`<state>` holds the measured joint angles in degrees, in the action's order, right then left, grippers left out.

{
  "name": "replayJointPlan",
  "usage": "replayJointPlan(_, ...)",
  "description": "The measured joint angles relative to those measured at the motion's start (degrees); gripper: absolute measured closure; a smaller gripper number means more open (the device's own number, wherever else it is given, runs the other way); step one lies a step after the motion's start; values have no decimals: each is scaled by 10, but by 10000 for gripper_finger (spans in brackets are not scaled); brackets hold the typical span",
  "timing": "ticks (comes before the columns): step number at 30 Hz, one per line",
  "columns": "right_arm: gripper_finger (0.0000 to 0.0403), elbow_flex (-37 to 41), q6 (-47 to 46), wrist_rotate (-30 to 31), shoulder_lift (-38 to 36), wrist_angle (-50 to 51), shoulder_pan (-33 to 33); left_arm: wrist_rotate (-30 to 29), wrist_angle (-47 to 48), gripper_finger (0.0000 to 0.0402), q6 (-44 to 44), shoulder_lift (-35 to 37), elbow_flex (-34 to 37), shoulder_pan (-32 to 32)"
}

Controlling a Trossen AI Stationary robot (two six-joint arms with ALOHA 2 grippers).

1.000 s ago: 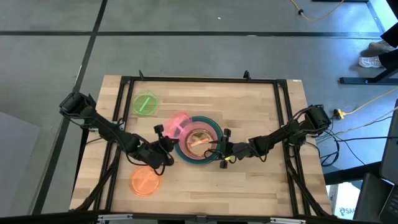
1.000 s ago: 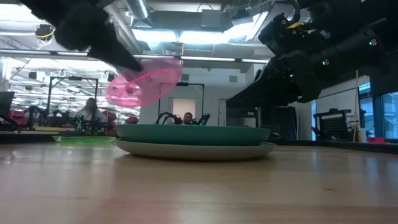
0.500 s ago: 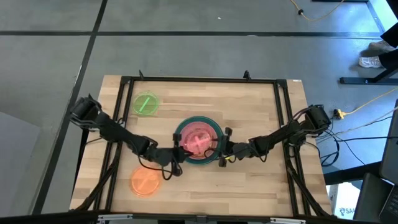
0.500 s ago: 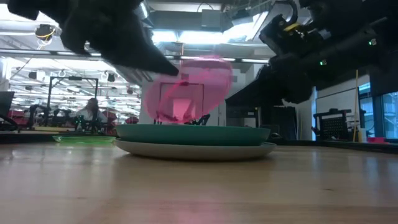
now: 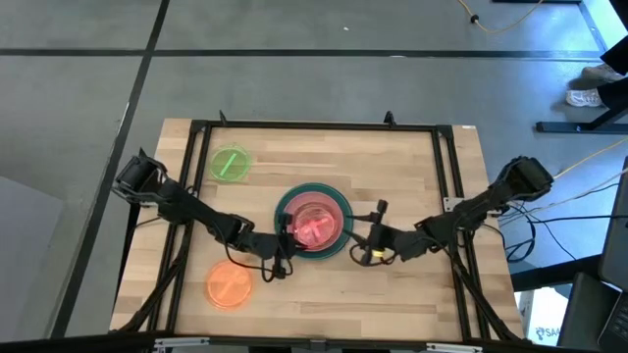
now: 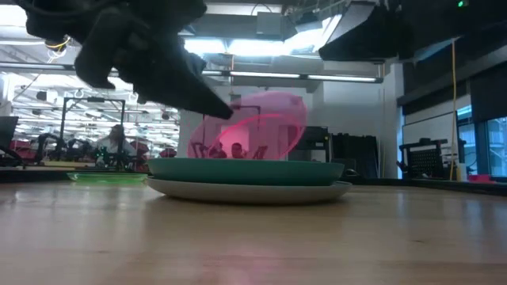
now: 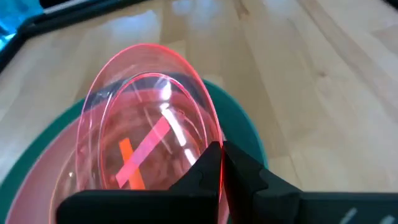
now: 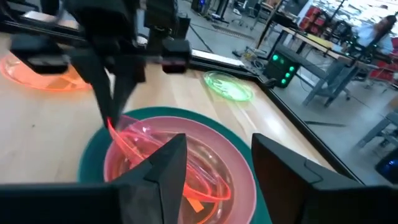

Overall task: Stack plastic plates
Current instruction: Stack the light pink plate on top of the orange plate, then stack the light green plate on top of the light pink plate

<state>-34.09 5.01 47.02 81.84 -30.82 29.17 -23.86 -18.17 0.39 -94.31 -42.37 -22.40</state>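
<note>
A stack sits mid-table: a grey plate (image 6: 247, 190) at the bottom, a teal-green plate (image 5: 339, 214) on it and a medium pink plate (image 8: 239, 163) inside that. My left gripper (image 5: 282, 242) is at the stack's near-left side, shut on a small translucent pink-red plate (image 5: 315, 225) that is tipped over the pink one. An orange strip (image 7: 126, 154) shows through it. My right gripper (image 5: 373, 245) hangs open just right of the stack and touches nothing. A small green plate (image 5: 231, 163) and an orange plate (image 5: 229, 285) lie flat on the table. My left gripper pinches the pink-red plate's rim (image 7: 213, 151) between its two fingers on the plate's near-left side. The fingers (image 6: 207, 101) come slanting down from the table's left. The plate stands steeply tilted, with the held edge high and the opposite edge (image 6: 207, 152) down inside the stack.
A black frame (image 5: 324, 126) runs round the wooden table. The green plate lies at far left and the orange plate at near left. Bare wood lies right of the stack and along the near edge. People and desks show in the room beyond.
My left gripper carried the pink-red plate rightward from left of the stack to over it. The plate tipped up steeply and came lower, its free edge sinking into the pink plate. My right gripper drew back from the stack toward the table's right edge.
</note>
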Motion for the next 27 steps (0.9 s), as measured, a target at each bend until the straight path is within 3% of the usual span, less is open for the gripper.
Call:
replayJointPlan(12,226,0,-1,-11,-2,15,4,-11,9,390,-5,-18,0,15)
replayJointPlan(27,226,0,-2,-12,-2,18,4,-21,68,275,-18,17,0,-8)
